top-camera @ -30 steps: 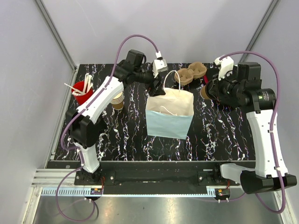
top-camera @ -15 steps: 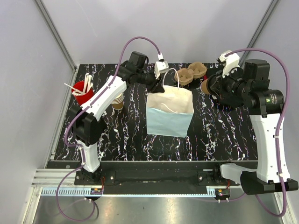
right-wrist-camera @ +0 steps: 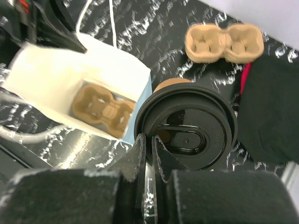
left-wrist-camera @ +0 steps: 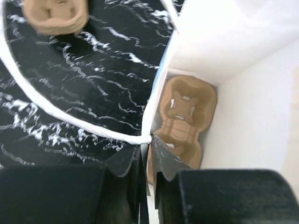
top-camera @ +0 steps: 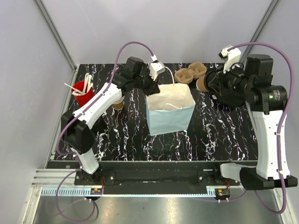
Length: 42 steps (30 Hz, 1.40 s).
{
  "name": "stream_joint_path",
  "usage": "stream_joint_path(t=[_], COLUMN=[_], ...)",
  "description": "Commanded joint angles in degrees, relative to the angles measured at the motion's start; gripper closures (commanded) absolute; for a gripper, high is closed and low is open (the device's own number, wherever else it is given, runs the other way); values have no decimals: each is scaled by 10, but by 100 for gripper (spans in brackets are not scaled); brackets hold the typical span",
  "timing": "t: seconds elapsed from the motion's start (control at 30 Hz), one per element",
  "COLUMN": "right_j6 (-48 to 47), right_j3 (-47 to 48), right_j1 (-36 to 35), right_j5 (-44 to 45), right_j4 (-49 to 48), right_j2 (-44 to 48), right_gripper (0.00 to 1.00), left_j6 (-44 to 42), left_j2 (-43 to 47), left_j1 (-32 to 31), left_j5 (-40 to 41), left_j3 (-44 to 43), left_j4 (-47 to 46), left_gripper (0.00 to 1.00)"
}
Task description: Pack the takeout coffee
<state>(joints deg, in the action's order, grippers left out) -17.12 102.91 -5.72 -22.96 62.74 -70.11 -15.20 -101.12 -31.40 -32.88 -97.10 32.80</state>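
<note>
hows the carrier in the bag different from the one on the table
The carrier in the bag lies at the bottom of the white bag, walled in; the carrier on the table lies in the open, beyond the bag. The left tool pinches the bag's rim over the bagged one; no tool touches the table one. Both are brown pulp, two wells, empty.
</note>
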Motion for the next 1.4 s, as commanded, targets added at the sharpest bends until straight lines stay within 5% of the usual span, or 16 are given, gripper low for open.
stream_joint_path(t=[0.0,0.27,0.47,0.53,0.57,0.7,1.33,1.37], right_j6=[26,48,51,51,51,51,37,36], right_j3=[71,173,238,278,283,288,254,251], right_j1=[1,-17,-84,-97,-101,-113,-154,-154], right_j5=[-47,-116,-84,-87,-89,-88,-68,-63], right_j4=[1,49,75,95,94,100,123,124], right_j2=[-23,-110,-169,-206,-213,-244,-304,-306], right_gripper=[100,100,100,100,100,100,100,100], left_j6=[68,141,150,166,167,168,156,140], left_j2=[49,52,57,58,59,68,137,141], left_j1=[-2,-9,-22,-25,-26,-26,-23,-21], left_j5=[95,192,231,235,235,236,212,215], left_j3=[31,35,37,35,35,39,38,38], left_j4=[-69,-79,-91,-90,-91,-96,-136,-135], left_gripper=[85,86,84,79,68,51,20,12])
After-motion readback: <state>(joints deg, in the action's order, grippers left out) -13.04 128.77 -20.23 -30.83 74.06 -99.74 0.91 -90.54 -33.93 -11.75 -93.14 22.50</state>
